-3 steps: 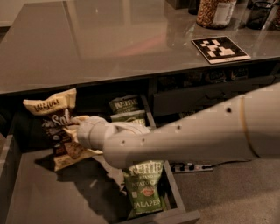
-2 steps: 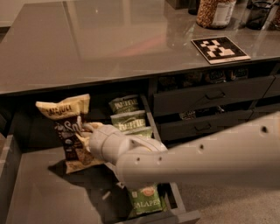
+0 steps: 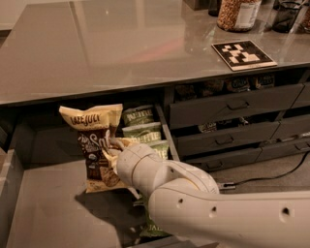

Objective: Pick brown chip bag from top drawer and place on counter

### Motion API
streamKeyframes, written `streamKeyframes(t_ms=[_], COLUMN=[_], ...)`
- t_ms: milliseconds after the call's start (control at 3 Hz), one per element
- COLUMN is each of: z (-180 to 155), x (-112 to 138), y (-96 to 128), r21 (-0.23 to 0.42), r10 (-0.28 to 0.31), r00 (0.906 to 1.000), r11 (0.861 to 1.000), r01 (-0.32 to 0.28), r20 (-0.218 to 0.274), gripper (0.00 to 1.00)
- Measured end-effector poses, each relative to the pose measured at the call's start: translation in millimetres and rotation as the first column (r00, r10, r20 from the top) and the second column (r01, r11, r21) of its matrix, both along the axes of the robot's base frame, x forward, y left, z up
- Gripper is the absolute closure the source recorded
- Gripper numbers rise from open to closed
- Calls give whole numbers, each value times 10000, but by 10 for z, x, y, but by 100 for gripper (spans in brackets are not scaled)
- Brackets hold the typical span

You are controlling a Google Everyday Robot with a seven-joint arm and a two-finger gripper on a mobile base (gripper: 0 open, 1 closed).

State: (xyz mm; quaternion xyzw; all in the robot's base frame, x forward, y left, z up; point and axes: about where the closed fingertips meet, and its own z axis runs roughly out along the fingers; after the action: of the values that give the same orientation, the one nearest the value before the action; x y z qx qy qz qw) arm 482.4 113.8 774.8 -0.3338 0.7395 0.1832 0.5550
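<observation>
Gripper clamped on the brown chip bag inside the open top drawer.
The top drawer point(image 3: 43, 208) is pulled out below the counter point(image 3: 121, 43). The brown chip bag point(image 3: 93, 140) stands upright near the drawer's back, cream band on top, its shadow on the floor. The gripper point(image 3: 113, 151) pinches the bag's right edge. Just right of it, green bags point(image 3: 140, 130) line the drawer's right wall. Further right are shut handled drawers point(image 3: 232, 104), and on the counter sit a marker tile point(image 3: 243, 53) and a jar point(image 3: 238, 13).
</observation>
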Motion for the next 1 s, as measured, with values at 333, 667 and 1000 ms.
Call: streamKeyframes(t_ms=[333, 667, 1000], z=[224, 404, 526], x=[-49, -51, -16], y=[-74, -36, 31], r21=[-51, 37, 174], r10=[174, 569, 1037], r00=[9995, 9970, 9917], r11=[9998, 9984, 9943], r01=[-173, -571, -1053], r20=[279, 529, 767], gripper=[100, 100, 100])
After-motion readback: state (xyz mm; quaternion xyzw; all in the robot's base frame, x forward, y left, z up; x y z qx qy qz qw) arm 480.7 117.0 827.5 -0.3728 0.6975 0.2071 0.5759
